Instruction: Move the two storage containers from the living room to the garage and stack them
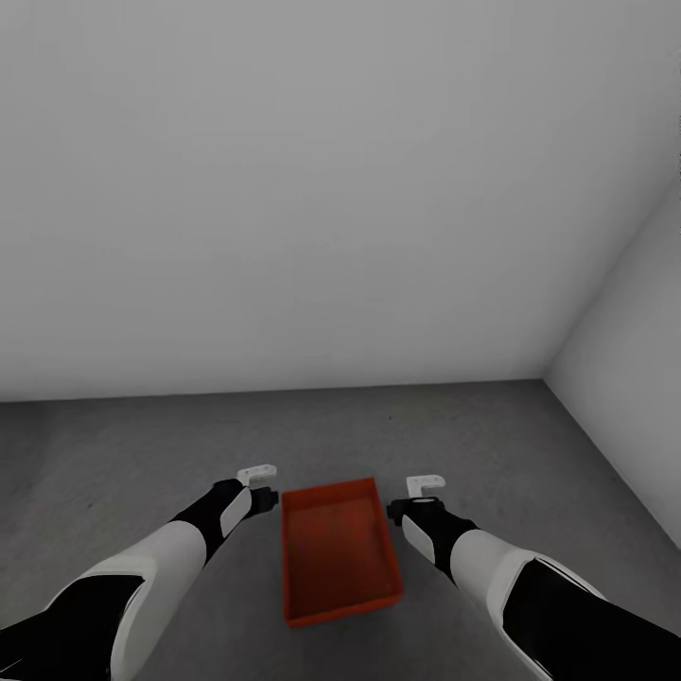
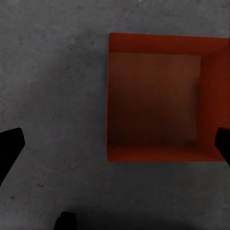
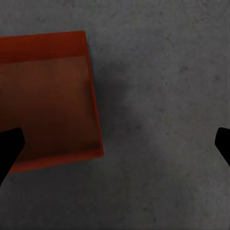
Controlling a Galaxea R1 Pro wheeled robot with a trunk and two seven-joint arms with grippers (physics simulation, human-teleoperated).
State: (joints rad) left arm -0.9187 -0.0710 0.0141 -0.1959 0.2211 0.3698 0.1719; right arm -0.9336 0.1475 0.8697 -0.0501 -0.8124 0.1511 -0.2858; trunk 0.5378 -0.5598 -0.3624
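One orange-red open-top storage container [image 1: 339, 550] stands empty on the dark grey concrete garage floor [image 1: 142, 454], between my two arms. My left gripper [image 1: 253, 494] hovers just off its left far corner, open and holding nothing. My right gripper [image 1: 417, 509] hovers off its right far corner, also open and empty. In the left wrist view the container [image 2: 153, 100] lies below the wide-spread fingers [image 2: 9, 148] of the left gripper [image 2: 115, 148]. In the right wrist view the container [image 3: 48, 100] sits toward one finger [image 3: 8, 149], with the right gripper [image 3: 115, 146] over bare floor [image 3: 163, 96].
A plain white wall [image 1: 284, 189] rises straight ahead, a short way past the container. A second white wall [image 1: 634, 312] meets it in a corner at the right. Bare concrete spreads on both sides of the container.
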